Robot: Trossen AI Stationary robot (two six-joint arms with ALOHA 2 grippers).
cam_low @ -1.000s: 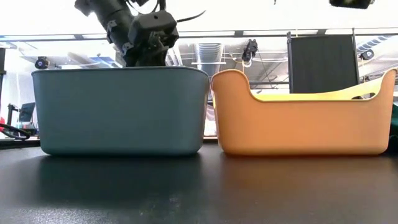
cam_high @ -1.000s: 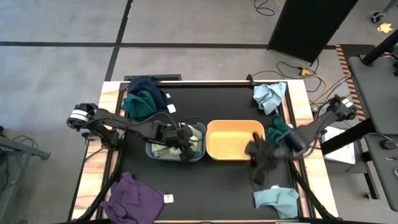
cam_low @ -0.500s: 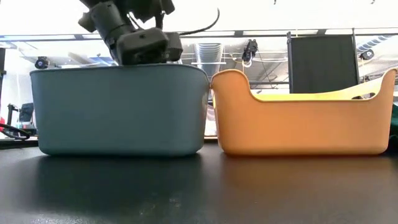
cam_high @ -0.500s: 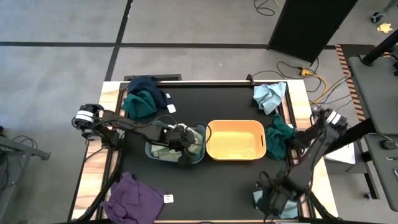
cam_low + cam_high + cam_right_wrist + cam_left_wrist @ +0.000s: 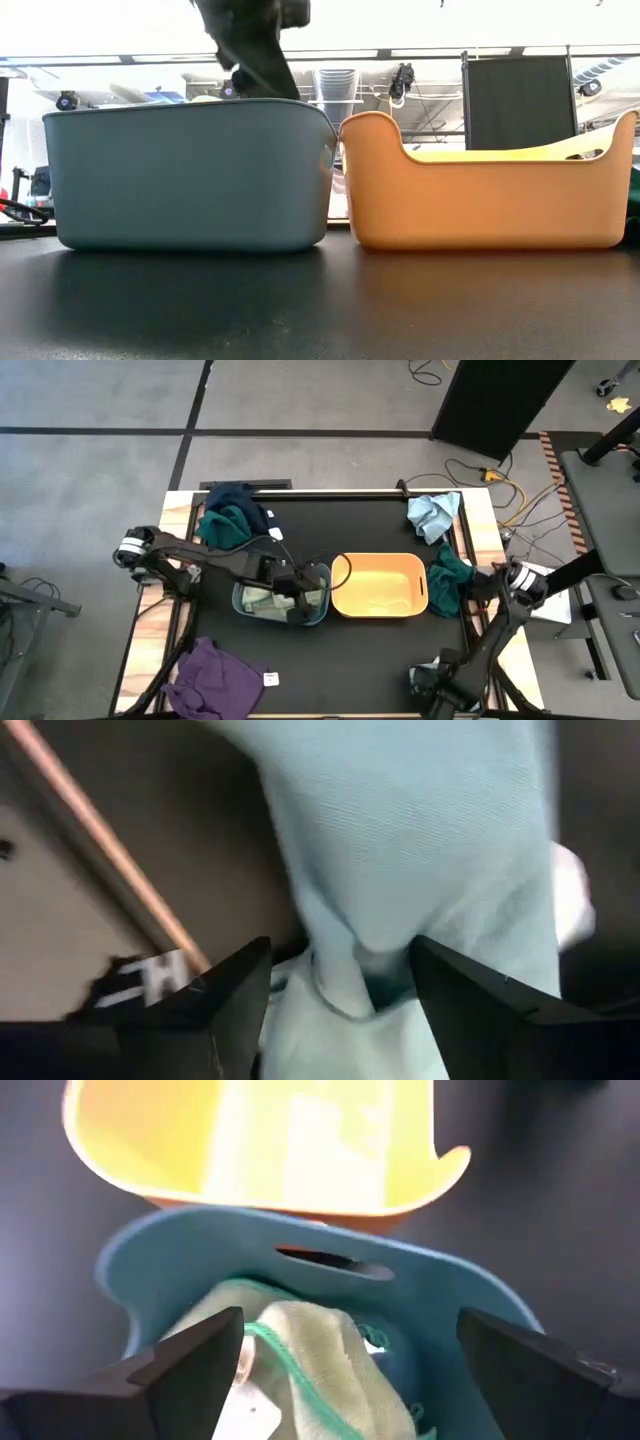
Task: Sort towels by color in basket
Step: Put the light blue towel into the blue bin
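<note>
A pale green towel [image 5: 305, 1345] lies in the blue basket [image 5: 245, 607], with my left gripper [image 5: 345, 1370] open just above it and touching nothing. The yellow basket [image 5: 380, 585] stands right of the blue one. My right gripper [image 5: 345, 1010] is open, pointing down at the table's near right corner, its fingers either side of a raised fold of a light blue towel [image 5: 400, 840]. Flat on the table lie a navy and teal heap [image 5: 232, 515], another light blue towel [image 5: 435, 515], a dark teal towel [image 5: 450, 575] and a purple towel [image 5: 215, 675]. My right gripper comes down from above with a fold of the light blue towel [image 5: 350, 960] between its open fingers. I cannot tell whether the fingers touch the cloth. The towel lies on the table.
The two baskets [image 5: 190, 175] [image 5: 480, 200] stand side by side mid-table, almost touching. A small white tag [image 5: 270, 679] lies beside the purple towel. Bare black tabletop shows in front of the baskets and behind them.
My right gripper has swung from the yellow basket's right end toward the table's near edge and gone down onto the light blue towel in the near right corner. My left gripper has risen above the blue basket's rim and rolled; the pale green towel stays in the basket.
</note>
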